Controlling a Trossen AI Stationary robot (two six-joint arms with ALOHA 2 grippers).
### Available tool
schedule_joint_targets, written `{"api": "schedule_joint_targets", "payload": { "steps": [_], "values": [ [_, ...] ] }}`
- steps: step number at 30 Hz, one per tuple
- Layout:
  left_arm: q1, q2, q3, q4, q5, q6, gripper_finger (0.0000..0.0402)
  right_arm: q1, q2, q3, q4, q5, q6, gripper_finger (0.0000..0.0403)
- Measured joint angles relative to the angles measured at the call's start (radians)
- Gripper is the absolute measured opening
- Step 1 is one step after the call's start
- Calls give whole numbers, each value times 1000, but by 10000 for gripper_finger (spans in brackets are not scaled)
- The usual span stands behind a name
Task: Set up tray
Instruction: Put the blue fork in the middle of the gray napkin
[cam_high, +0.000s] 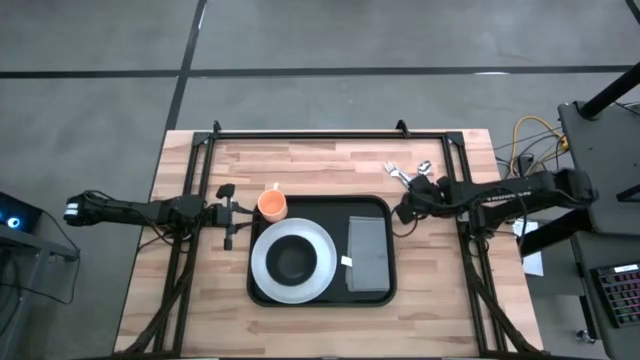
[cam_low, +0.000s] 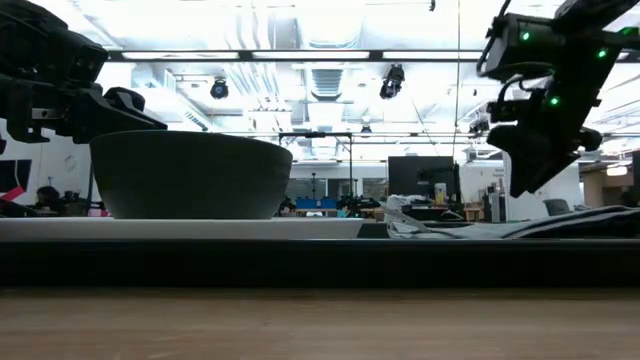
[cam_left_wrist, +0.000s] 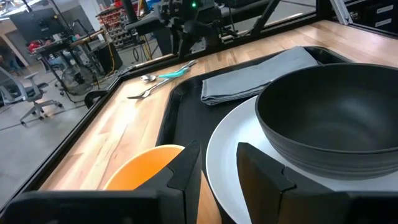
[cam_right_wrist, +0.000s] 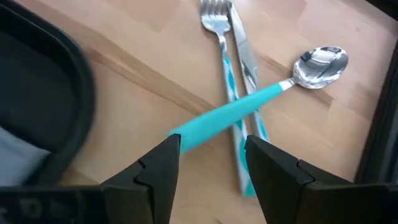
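The black tray (cam_high: 320, 212) lies mid-table. On it sit a white plate (cam_high: 265, 275) carrying a dark bowl (cam_high: 292, 260) and, to their right, a folded grey napkin (cam_high: 367, 253). An orange cup (cam_high: 272, 205) stands in the tray's far left corner. A teal-handled spoon (cam_right_wrist: 249, 102) lies across a fork (cam_right_wrist: 219, 37) and knife (cam_right_wrist: 244, 56) on the table, right of the tray's far edge. My left gripper (cam_high: 232, 215) hovers open just left of the cup (cam_left_wrist: 143, 168). My right gripper (cam_right_wrist: 211, 155) is open above the spoon handle's free end, off the table.
A black frame rail (cam_high: 320, 134) runs along the table's far edge, with struts down both sides. Bare wood (cam_high: 200, 290) lies left of the tray and along the near edge. In the low view the tray rim (cam_low: 320, 260) fills the foreground below bowl and napkin.
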Motion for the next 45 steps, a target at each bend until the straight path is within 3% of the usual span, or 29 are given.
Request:
{"api": "schedule_joint_targets", "payload": {
  "steps": [11,25,45],
  "values": [
    [0,0,0,0,0,0,84,-146,1,-22,10,-65,-160,164],
    [0,0,0,0,0,0,84,-163,1,-71,39,-136,-190,155],
    [0,0,0,0,0,0,84,-283,1,-160,168,-206,-224,150]
  ]
}}
